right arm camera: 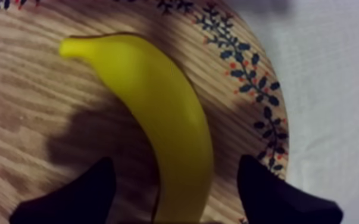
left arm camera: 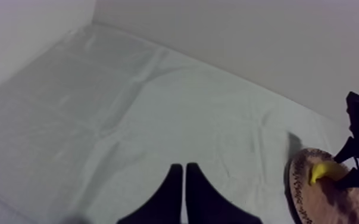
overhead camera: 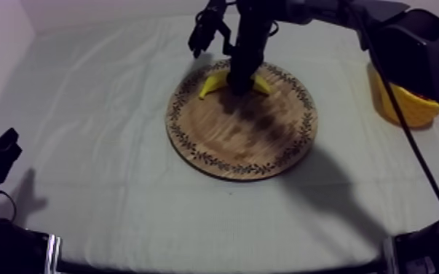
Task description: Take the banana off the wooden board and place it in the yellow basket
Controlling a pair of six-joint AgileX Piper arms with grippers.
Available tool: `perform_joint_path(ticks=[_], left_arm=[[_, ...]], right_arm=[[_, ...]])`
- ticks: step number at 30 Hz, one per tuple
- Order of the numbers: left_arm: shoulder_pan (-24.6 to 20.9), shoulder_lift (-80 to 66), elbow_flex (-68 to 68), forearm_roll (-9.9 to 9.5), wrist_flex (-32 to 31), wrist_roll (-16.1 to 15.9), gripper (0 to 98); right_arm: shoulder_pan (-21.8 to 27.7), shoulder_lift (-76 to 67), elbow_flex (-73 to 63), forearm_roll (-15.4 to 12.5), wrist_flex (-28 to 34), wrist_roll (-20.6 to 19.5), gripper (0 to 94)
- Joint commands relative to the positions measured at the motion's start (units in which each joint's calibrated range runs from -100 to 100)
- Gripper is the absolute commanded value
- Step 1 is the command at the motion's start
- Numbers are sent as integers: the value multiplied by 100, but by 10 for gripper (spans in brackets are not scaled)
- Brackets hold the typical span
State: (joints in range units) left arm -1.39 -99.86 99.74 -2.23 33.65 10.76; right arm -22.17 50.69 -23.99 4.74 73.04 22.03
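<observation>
Right gripper (right arm camera: 175, 176) spread, fingers (right arm camera: 80, 196) either side of your banana (right arm camera: 158, 101) on board (right arm camera: 27, 113); left gripper (left arm camera: 184, 171) pinched together, resting over cloth (left arm camera: 128, 107).

Creased grey-white cloth (overhead camera: 105, 131), pale wall (left arm camera: 247, 42)

Smooth glossy banana (right arm camera: 169, 119), grained wooden board (right arm camera: 27, 101), creased matt cloth (overhead camera: 84, 138)
</observation>
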Motion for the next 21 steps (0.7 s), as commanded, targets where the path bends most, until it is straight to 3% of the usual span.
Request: perform_joint_path(ticks=[1, 12, 21], left_arm=[[-2, 3, 4, 1, -2, 1, 1], [-2, 3, 4, 1, -2, 1, 1], [-2, 3, 4, 1, -2, 1, 1]], right_arm=[[2, 77, -157, -32, 91, -1, 522], [-18, 331, -399, -102, 310, 17, 264], [-41, -496, 96, -208, 524, 89, 229]])
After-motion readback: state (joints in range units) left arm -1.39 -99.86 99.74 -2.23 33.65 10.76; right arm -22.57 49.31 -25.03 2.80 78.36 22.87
